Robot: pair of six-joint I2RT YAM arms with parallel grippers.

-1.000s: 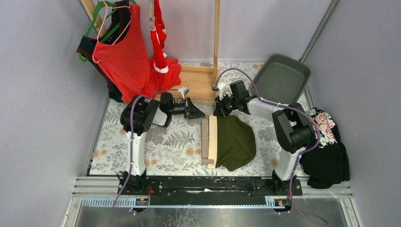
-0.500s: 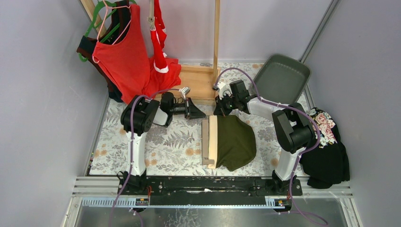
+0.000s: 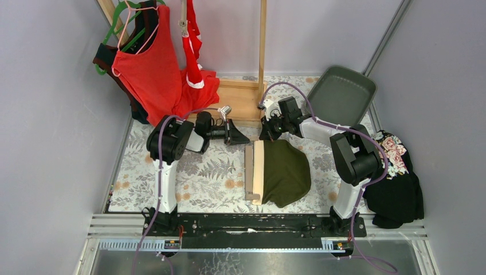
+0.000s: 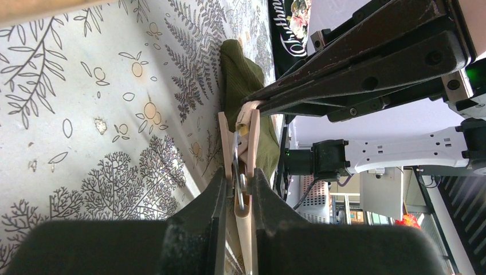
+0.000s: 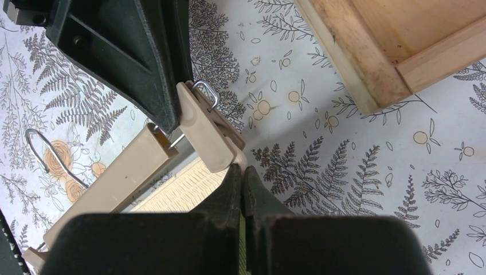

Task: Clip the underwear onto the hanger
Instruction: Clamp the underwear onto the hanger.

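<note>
Left fingers (image 4: 212, 206): clamped on the hanger clip (image 4: 250, 134), squeezing its tail end around the wire spring.
Left gripper (image 4: 239, 175): lies low over the table (image 3: 200, 177), pointing toward the right arm.
Right fingers (image 5: 226, 195): pressed together, with a thin sliver of olive cloth between them, just under the mouth of the clip.
Right gripper (image 5: 240, 172): meets the left gripper nose to nose at the far end of the hanger (image 5: 126, 169).
Hanger: a beige bar lying flat on the table, its wire hook (image 5: 34, 143) on the fern-print cover.
Olive green briefs (image 3: 286, 172): spread flat on the table between the arms, with the cream waistband (image 3: 258, 172) running along the hanger bar and its far corner at the clip.
Red briefs (image 3: 193, 43): hanging at the back, well apart from both grippers; no lettering can be read.
Red tank top (image 3: 150, 69): on a hanger at the back left, beside the red briefs.
Wooden frame (image 3: 243, 97): just beyond the two grippers.
Grey-green tray (image 3: 341, 94): tilted at the back right.
Black floral cloth (image 3: 395, 183): heaped off the right edge of the table.
</note>
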